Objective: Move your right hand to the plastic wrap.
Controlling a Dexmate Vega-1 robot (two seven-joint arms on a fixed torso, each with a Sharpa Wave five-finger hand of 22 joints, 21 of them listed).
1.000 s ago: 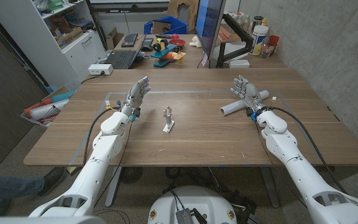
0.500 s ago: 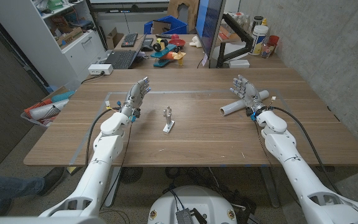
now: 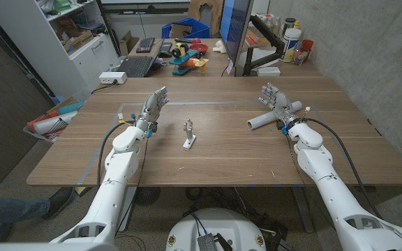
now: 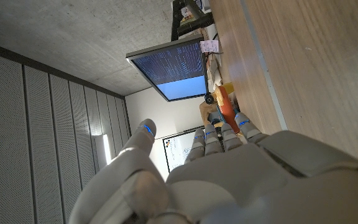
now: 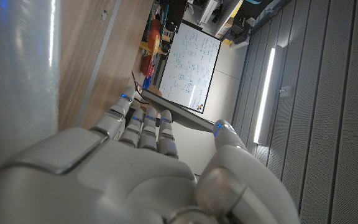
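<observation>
The plastic wrap (image 3: 271,117) is a pale grey roll lying across the right part of the wooden table (image 3: 215,150). My right hand (image 3: 273,101) is raised at the roll's far end, fingers straight and apart, holding nothing; whether it touches the roll I cannot tell. In the right wrist view the roll (image 5: 17,68) fills the space close beside the back of my right hand (image 5: 129,180). My left hand (image 3: 154,107) is held up over the left part of the table, fingers extended and empty. The left wrist view looks along my left hand (image 4: 229,180).
A small metal stand-like object (image 3: 188,134) sits at mid table between the arms. A monitor (image 3: 234,31) and a black arm mount (image 3: 267,43) stand at the far edge. Bottles (image 3: 293,36) crowd the far right corner. A shelf unit (image 3: 61,42) is at the left.
</observation>
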